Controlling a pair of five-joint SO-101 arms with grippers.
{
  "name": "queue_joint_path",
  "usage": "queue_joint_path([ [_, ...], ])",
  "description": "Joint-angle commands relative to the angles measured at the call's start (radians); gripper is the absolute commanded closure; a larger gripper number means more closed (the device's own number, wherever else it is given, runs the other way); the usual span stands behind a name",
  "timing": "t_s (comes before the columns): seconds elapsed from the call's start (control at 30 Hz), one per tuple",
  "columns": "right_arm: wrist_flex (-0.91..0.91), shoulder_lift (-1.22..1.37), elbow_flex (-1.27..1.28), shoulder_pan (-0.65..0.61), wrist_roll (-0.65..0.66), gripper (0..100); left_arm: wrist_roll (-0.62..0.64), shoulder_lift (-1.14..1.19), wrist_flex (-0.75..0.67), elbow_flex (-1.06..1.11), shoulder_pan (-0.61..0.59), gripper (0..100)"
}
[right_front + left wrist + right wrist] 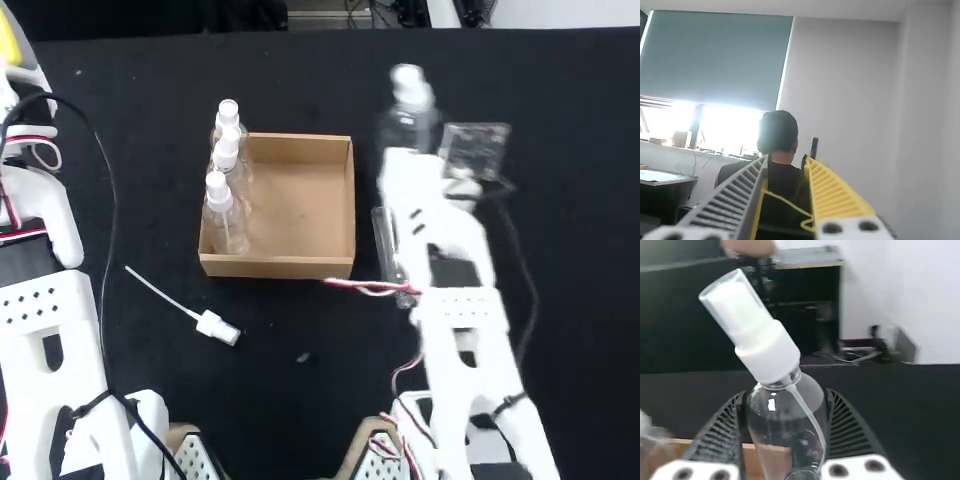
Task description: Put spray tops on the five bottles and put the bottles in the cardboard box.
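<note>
My right gripper (pixel 785 395) is shut on a clear bottle (pixel 782 435) that carries a tilted white spray top (pixel 752 332). In the high view this bottle (pixel 408 112) is held above the table just right of the cardboard box (pixel 300 267), with the right gripper (pixel 412 140) below it. Three capped bottles (pixel 225 205) stand in a row along the box's left wall. A loose spray top (pixel 215 325) with its long tube lies on the table in front of the box. My left gripper (pixel 785 159) points up at the room, slightly open with nothing in it.
The left arm (pixel 45 300) stands at the table's left edge, well away from the box. A clear bottle-like object (pixel 386 250) lies beside the box's right wall, partly under the right arm. A small dark speck (pixel 302 357) lies on the black cloth.
</note>
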Motion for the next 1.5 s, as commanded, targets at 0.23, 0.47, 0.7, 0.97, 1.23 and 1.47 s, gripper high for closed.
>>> queue_joint_path([
  [0.23, 0.002, 0.38, -0.332, -0.124, -0.117, 98.8, 0.005, -0.011, -0.02, -0.019, -0.045, 97],
  [0.47, -0.213, 0.484, -0.274, -0.14, -0.109, 98.7, 0.005, -0.009, -0.021, -0.021, -0.047, 97],
  [0.7, -0.385, 0.539, -0.203, -0.14, -0.107, 98.3, 0.005, -0.009, -0.021, -0.019, -0.047, 97],
  [0.97, -0.623, 0.627, -0.12, -0.138, -0.107, 98.7, 0.005, -0.009, -0.021, -0.019, -0.047, 97],
  [1.23, -0.852, 0.8, -0.091, -0.14, -0.109, 98.7, 0.005, -0.009, -0.021, -0.018, -0.044, 97],
  [1.47, -0.858, 0.878, -0.145, -0.143, -0.109, 98.7, 0.005, -0.009, -0.021, -0.018, -0.042, 97],
])
